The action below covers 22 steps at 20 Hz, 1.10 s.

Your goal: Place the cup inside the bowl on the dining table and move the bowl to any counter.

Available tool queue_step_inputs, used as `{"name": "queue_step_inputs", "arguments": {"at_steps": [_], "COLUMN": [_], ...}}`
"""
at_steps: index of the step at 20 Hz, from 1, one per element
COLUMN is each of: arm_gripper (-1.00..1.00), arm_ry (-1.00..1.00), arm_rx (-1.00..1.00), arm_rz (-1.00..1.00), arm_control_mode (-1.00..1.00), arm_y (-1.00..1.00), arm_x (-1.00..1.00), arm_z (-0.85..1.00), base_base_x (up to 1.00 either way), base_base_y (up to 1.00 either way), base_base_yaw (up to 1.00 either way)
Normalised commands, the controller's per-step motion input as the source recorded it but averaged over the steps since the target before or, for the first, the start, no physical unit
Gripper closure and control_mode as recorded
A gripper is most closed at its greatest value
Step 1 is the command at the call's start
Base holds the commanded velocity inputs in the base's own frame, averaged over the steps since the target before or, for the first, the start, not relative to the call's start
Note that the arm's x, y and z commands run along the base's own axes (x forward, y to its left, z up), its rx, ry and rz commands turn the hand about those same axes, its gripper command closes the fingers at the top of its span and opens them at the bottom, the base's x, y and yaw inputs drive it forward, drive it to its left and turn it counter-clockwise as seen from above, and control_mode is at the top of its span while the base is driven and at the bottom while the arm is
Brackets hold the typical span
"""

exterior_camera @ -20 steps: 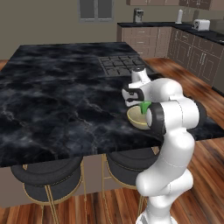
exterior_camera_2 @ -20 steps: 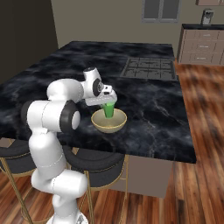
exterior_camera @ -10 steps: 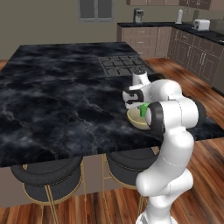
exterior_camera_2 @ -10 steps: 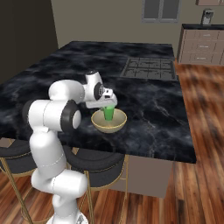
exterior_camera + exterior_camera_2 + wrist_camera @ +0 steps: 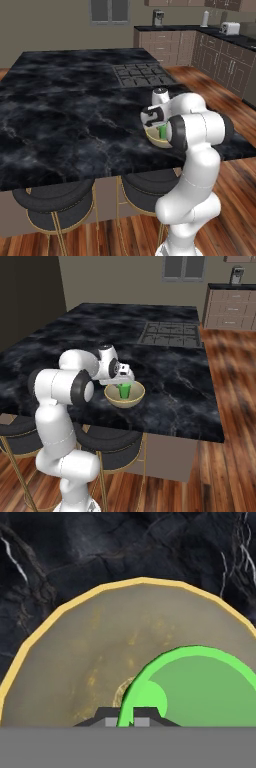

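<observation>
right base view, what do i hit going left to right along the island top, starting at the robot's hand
hand → cup, being lowered into the bowl → bare marble of the dining table → wood floor

The small bright green tapered cup (image 5: 124,390) hangs upright from the gripper inside the wide round tan bowl (image 5: 134,400), toward one side of its smooth yellowish hollow. The bowl rests near the front edge of the black white-veined marble dining table (image 5: 165,373), before the built-in cooktop.
</observation>
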Motion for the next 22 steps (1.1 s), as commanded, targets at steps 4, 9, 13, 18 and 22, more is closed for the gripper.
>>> {"name": "queue_step_inputs", "arguments": {"at_steps": [4, 9, 13, 18, 22], "arm_gripper": [1.0, 1.0, 1.0, 1.0, 1.0], "arm_ry": [-0.07, -0.05, -0.04, -0.02, 0.0], "arm_rx": [0.0, 0.0, 0.0, 0.0, 0.0], "arm_rz": [0.0, 0.0, 0.0, 0.0, 0.0], "arm_control_mode": [-1.0, -1.0, -1.0, -1.0, -1.0], "arm_y": [0.0, 0.0, 0.0, 0.0, 0.0], "arm_x": [0.0, 0.0, 0.0, 0.0, 0.0], "arm_z": [-0.26, -0.17, -0.13, -0.02, 0.0], "base_base_x": [0.0, 0.0, 0.0, 0.0, 0.0], "base_base_y": [0.0, 0.0, 0.0, 0.0, 0.0], "base_base_yaw": [0.0, 0.0, 0.0, 0.0, 0.0]}}
